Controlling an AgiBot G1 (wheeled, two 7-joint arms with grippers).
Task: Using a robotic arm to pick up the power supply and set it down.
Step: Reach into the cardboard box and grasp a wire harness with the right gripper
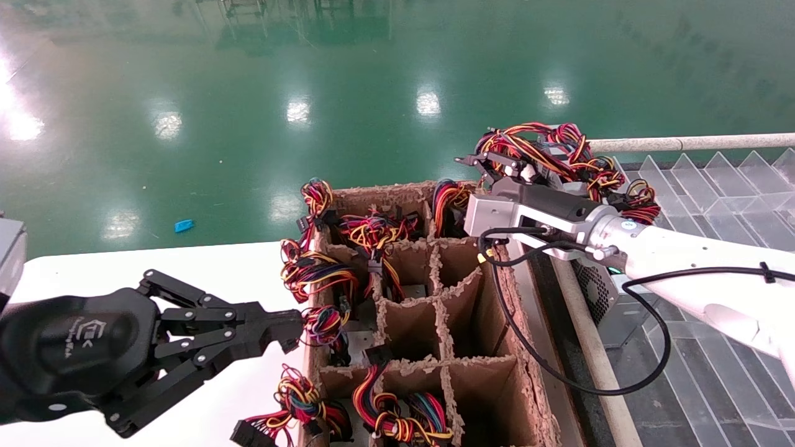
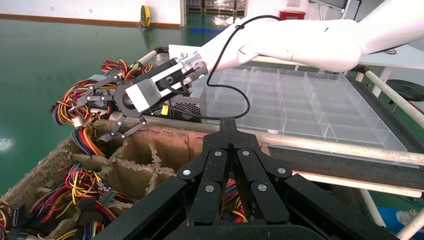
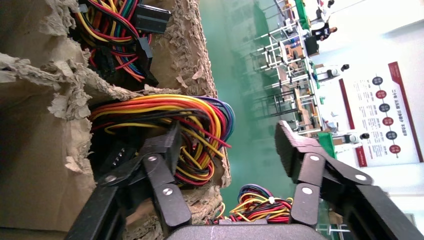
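The robotic arm [image 1: 683, 261] is my right one, white, reaching from the right over the cardboard box [image 1: 397, 323]. Its gripper [image 1: 467, 180] [image 2: 87, 122] [image 3: 227, 132] is open and empty at the box's far right corner. It straddles the torn box wall: one finger lies against the red, yellow and blue wire loop [image 3: 165, 125] [image 1: 448, 197] of the power supply in the far right cell, the other hangs outside. The supply's grey body is hidden in the cell. My left gripper [image 1: 295, 326] [image 2: 228, 122] is shut and empty over the white table [image 1: 124, 267].
Another grey perforated unit [image 1: 595, 290] [image 2: 186, 106] stands outside the box under the right forearm, with a wire tangle [image 1: 559, 152] on top. Other cells hold wire bundles [image 1: 313, 273]; several right-hand cells look empty. A clear divided tray [image 1: 714, 186] lies to the right.
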